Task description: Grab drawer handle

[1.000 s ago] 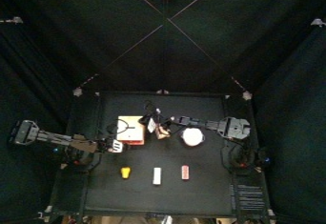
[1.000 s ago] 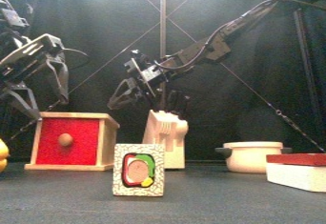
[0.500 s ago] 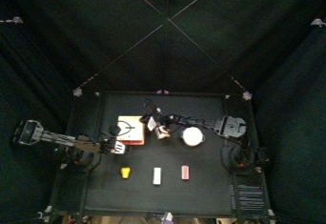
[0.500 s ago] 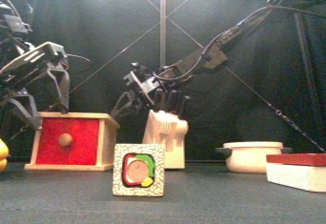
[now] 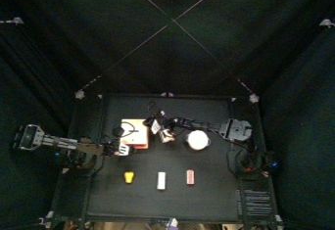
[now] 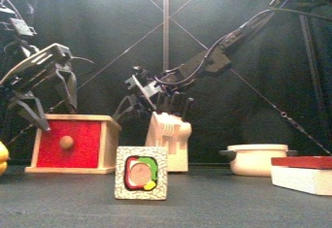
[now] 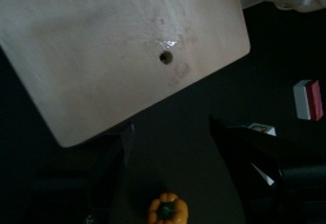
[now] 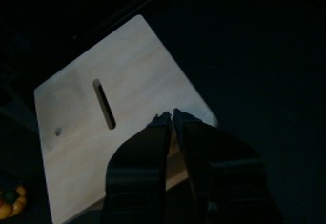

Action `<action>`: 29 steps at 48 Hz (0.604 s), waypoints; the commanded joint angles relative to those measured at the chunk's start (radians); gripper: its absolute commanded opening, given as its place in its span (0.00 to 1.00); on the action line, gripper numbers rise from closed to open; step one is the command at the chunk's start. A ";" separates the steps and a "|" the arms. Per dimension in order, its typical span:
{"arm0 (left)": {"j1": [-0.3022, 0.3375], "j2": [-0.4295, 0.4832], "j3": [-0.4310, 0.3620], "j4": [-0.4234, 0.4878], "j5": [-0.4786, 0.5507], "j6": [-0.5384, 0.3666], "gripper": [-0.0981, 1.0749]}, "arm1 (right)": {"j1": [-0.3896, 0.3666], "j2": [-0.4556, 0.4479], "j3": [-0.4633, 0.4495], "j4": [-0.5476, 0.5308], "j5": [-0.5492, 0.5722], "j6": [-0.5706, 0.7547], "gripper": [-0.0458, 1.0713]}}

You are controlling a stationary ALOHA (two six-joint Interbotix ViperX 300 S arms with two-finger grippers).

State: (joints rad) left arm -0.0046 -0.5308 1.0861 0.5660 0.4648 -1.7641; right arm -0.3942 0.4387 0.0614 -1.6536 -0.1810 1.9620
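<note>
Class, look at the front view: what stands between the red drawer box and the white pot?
In the front view, between the red drawer box and the white pot stand a picture card and a white knife block.

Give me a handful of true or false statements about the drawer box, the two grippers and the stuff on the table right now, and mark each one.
1. The left gripper hangs above the red-fronted drawer box with its jaws spread wide. True.
2. The left gripper already grips the drawer knob. False: it is above the box, holding nothing, and the knob on the red front is untouched.
3. The right gripper is wide open. False: in the right wrist view its jaws meet at the tips.
4. A white bowl stands on the table on the right side of the front view. True.
5. The small picture card lies flat on the table. False: it stands upright in front of the white rack.
</note>
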 commanded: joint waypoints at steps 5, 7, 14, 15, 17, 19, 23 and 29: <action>0.017 0.044 -0.015 -0.012 -0.023 0.002 0.91 | -0.005 -0.018 -0.015 0.000 0.000 -0.002 0.53; 0.021 0.061 -0.018 -0.014 -0.032 0.002 0.91 | -0.005 -0.018 -0.014 -0.002 0.000 -0.002 0.53; 0.037 0.117 -0.032 -0.012 -0.054 0.002 0.91 | -0.005 -0.018 -0.014 -0.002 0.000 -0.002 0.53; 0.038 0.121 -0.034 -0.014 -0.054 0.000 0.91 | -0.005 -0.018 -0.012 -0.002 0.000 -0.002 0.53; 0.043 0.130 -0.038 -0.014 -0.052 0.000 0.91 | -0.005 -0.018 -0.014 -0.002 0.000 -0.002 0.53; 0.044 0.138 -0.043 -0.014 -0.051 0.000 0.91 | -0.005 -0.018 -0.012 -0.003 0.000 -0.002 0.53; 0.046 0.144 -0.052 -0.014 -0.038 -0.002 0.91 | -0.005 -0.017 -0.014 -0.003 0.000 -0.002 0.53; 0.021 0.144 -0.080 -0.041 0.025 -0.003 0.91 | -0.005 -0.018 -0.011 -0.002 0.000 -0.002 0.53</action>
State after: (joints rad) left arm 0.0291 -0.3866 1.0477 0.5369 0.4495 -1.7671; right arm -0.3942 0.4387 0.0629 -1.6536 -0.1795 1.9620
